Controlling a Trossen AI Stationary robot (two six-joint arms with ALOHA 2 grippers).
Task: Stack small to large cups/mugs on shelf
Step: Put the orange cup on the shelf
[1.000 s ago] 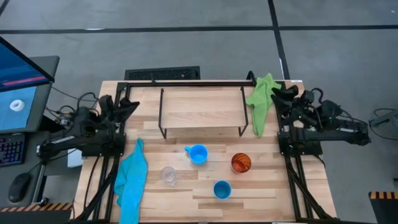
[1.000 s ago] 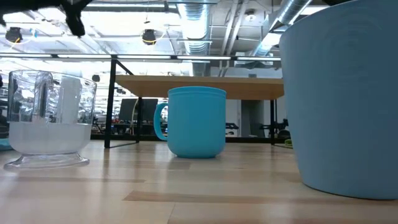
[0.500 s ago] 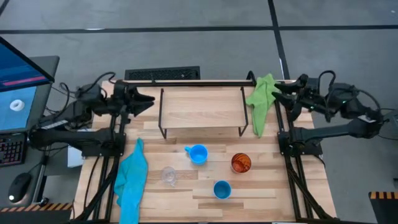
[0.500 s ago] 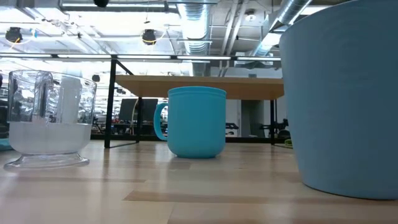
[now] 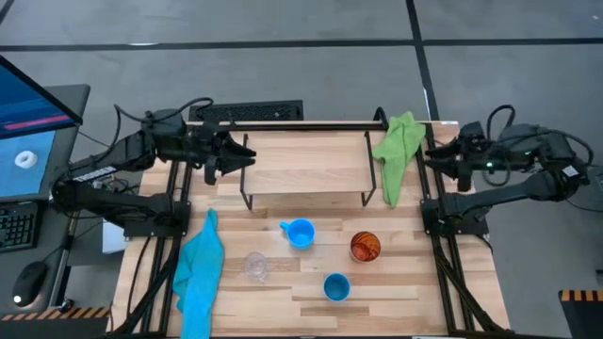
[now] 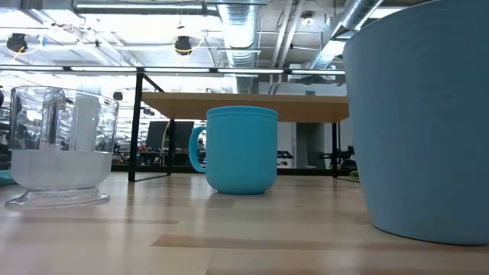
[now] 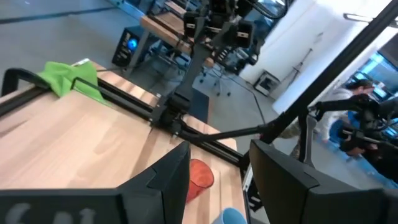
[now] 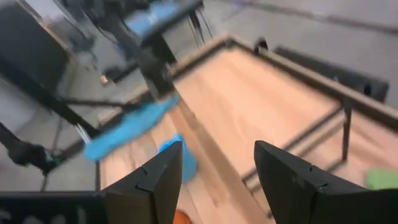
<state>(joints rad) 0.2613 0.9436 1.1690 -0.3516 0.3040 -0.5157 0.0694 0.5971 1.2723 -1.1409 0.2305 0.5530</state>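
Hovering at shelf (image 5: 306, 165) edges, left gripper (image 5: 240, 157) and right gripper (image 5: 431, 156) both parted, cups spread on table (image 5: 415, 282).

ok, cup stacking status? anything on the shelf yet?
Nothing done: the shelf is bare. All four sit on the table: light-blue mug, orange cup, blue cup, clear glass cup. Nothing in hand: left tool and right tool are open, empty, beside the shelf. Every pick remains.

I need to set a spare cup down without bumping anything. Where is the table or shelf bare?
The shelf top is bare between the left hand and the green cloth. In front it is crowded: light-blue mug, orange cup, blue cup, glass cup, blue cloth.
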